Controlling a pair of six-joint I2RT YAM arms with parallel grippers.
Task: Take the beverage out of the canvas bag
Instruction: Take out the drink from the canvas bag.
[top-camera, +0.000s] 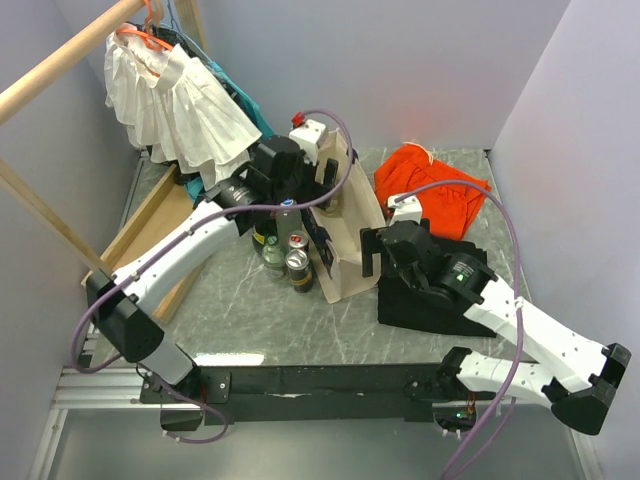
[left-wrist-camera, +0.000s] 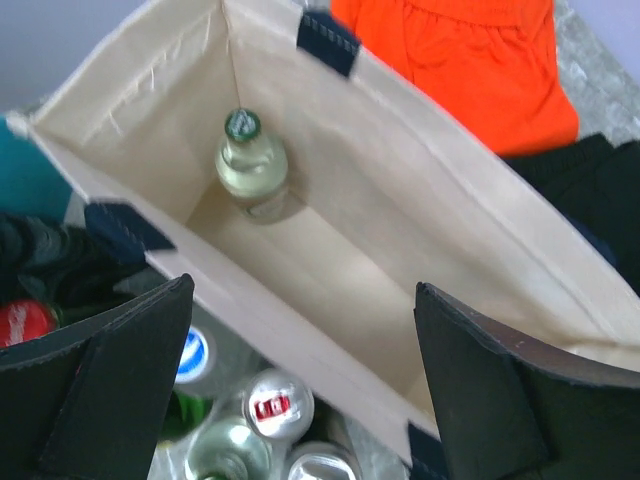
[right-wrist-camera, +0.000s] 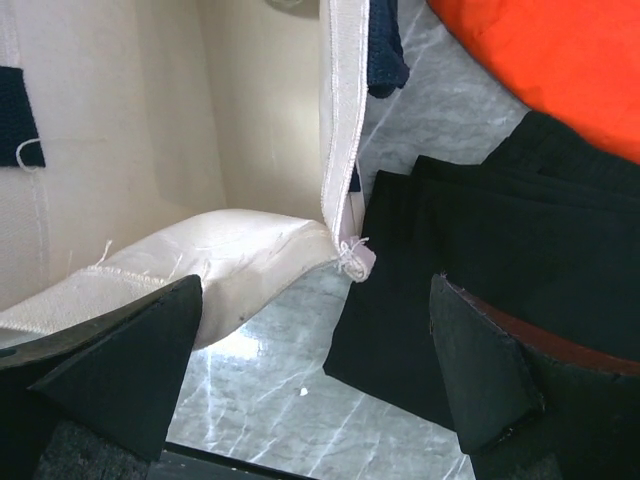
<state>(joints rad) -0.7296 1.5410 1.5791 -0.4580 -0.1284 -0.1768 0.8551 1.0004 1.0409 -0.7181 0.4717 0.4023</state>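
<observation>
left gripper (left-wrist-camera: 302, 300): wide open, empty, over canvas bag (left-wrist-camera: 430, 190) mouth | beverage (left-wrist-camera: 250, 165): upright inside, below and beyond fingertips | canvas bag: mid-tabletop | right gripper (right-wrist-camera: 315, 300): open, empty, at rim corner

No legible text, brand or number in any view.
Only blurred marks, among them in the left wrist view: a white squiggle on a red cap (left-wrist-camera: 22, 322) at 9 o'clock, a white emblem on a blue bottle cap (left-wrist-camera: 192, 352) at 7 o'clock, a red-and-white patch on a can top (left-wrist-camera: 272, 405) near 6 o'clock, a faint pale mark on the green lid of the beverage bottle (left-wrist-camera: 250, 165) inside the canvas bag (left-wrist-camera: 420, 190) at 11 o'clock. None readable.
</observation>
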